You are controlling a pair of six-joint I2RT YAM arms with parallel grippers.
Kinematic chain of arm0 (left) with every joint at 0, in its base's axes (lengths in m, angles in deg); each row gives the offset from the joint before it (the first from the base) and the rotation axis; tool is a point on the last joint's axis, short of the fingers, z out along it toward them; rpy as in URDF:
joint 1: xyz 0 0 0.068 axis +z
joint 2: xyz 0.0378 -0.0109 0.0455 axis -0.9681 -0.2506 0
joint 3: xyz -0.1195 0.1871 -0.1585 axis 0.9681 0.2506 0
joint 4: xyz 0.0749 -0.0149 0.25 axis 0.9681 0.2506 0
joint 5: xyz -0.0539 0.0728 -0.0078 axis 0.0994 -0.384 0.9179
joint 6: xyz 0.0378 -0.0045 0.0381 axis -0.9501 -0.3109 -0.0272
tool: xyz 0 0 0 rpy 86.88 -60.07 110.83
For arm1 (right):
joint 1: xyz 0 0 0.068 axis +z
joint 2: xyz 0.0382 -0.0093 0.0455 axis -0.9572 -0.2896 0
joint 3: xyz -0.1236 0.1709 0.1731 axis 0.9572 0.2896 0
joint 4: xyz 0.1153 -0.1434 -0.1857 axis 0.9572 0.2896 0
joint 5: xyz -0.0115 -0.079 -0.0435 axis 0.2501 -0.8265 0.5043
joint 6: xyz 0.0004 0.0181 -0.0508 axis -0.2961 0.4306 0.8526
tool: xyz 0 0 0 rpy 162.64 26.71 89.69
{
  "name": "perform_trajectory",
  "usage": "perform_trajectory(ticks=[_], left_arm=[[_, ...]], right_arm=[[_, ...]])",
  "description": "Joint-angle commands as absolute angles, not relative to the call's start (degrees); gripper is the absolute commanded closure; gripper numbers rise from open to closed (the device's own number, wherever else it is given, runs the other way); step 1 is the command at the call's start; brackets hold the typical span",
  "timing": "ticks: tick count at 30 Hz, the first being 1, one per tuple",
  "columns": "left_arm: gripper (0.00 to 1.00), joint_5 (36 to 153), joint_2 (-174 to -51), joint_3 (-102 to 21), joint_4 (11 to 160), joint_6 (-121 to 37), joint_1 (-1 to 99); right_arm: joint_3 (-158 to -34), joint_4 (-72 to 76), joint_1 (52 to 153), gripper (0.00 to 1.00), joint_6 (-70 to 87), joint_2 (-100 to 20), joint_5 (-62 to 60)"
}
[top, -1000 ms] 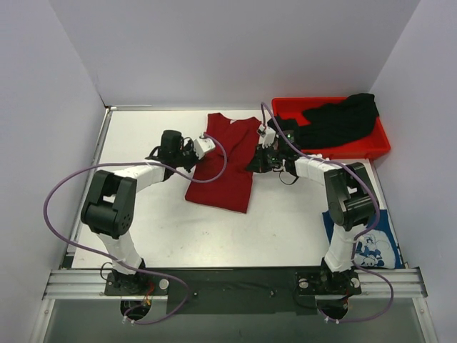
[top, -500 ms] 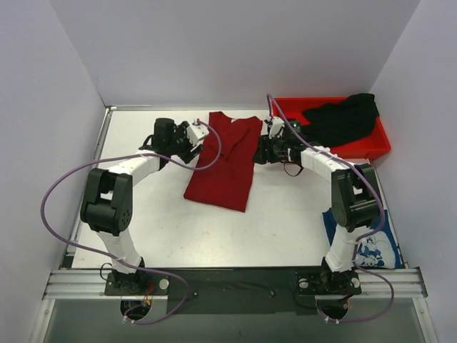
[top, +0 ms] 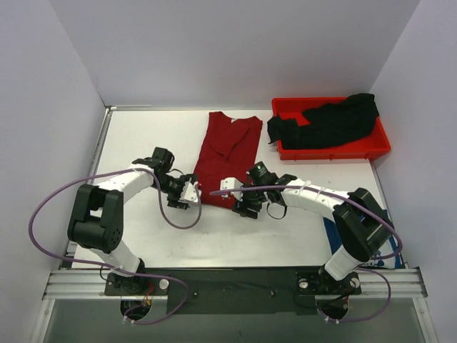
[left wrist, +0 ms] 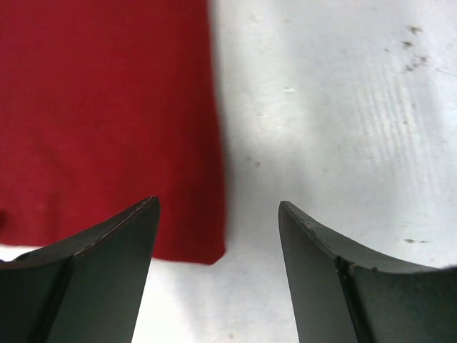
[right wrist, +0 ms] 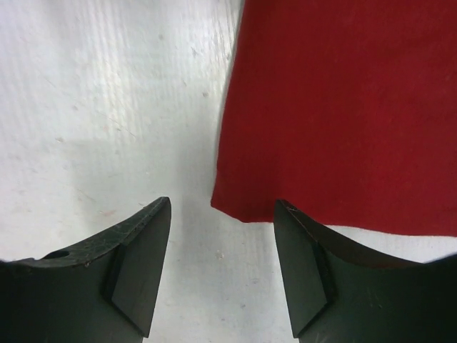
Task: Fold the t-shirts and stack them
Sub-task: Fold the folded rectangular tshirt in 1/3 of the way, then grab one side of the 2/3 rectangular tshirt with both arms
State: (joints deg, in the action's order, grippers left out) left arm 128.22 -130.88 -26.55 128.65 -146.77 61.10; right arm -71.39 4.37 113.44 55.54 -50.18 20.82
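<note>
Now: both hands over the hem corners, nothing pinched

Risk: the left hand (left wrist: 218,204) and right hand (right wrist: 223,201) are spread, each straddling one near hem corner of the red shirt (top: 228,150). Contact with the worktop (top: 143,136): cannot tell. Closing too high would likely catch only the top layer or miss the edge, so the layers part. An uneven lift would drag the cloth askew.

Red shirt: flat at mid-worktop, a narrow strip running from near the far edge toward the near edge, neckline far, hem straight, few wrinkles. The black shirt (top: 335,121) is heaped in the tray (top: 378,146) at the far right corner.
</note>
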Motion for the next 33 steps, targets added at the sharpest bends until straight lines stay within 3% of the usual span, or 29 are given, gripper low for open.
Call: perform_trajectory(ticks=[1, 9, 12, 14, 18, 19, 21, 22, 23, 24, 27, 33], left_arm=[[0.22, 125.98, -129.11, -22.72, 121.96, -150.6, 59.41], [0.26, 118.25, -128.41, -17.19, 111.86, -145.07, 57.56], [0.27, 116.13, -128.4, -16.48, 109.48, -144.71, 57.38], [0.28, 114.9, -128.32, -15.95, 108.25, -144.44, 57.38], [0.31, 112.7, -128.4, -14.81, 105.88, -143.74, 57.47], [0.35, 112.18, -128.67, -14.37, 105.44, -144.0, 57.47], [0.53, 112.17, -128.93, -13.93, 105.17, -144.79, 57.47], [0.73, 112.43, -128.93, -13.67, 105.26, -145.4, 57.3], [0.83, 112.44, -128.85, -13.58, 105.43, -145.67, 57.12], [1.0, 112.78, -128.67, -13.75, 106.74, -146.02, 56.77], [1.0, 114.28, -127.62, -15.42, 112.62, -146.11, 56.33], [1.0, 117.01, -122.52, -21.74, 136.34, -142.96, 55.98]], right_arm=[[-72.51, 6.65, 115.62, 0.45, 61.69, -52.54, 12.32], [-72.33, 7.27, 120.62, 0.48, 64.33, -56.4, 6.87], [-74.17, 8.41, 121.07, 0.56, 63.1, -57.99, 3.53], [-75.14, 9.99, 120.98, 0.62, 63.53, -59.04, 2.3], [-74.44, 11.05, 120.54, 0.92, 65.38, -59.31, 0.79], [-74.36, 11.14, 120.28, 0.99, 65.3, -58.96, 1.49], [-74.18, 11.31, 120.28, 1.0, 65.21, -58.0, 2.9], [-74.18, 11.31, 120.19, 1.0, 64.95, -57.82, 3.34], [-74.09, 11.4, 120.19, 1.0, 64.51, -57.47, 4.13], [-74.27, 11.4, 120.01, 1.0, 64.16, -56.86, 4.4], [-74.79, 13.68, 119.84, 1.0, 62.75, -54.75, 7.46], [-77.95, 26.49, 117.38, 1.0, 61.87, -46.66, 25.39]])
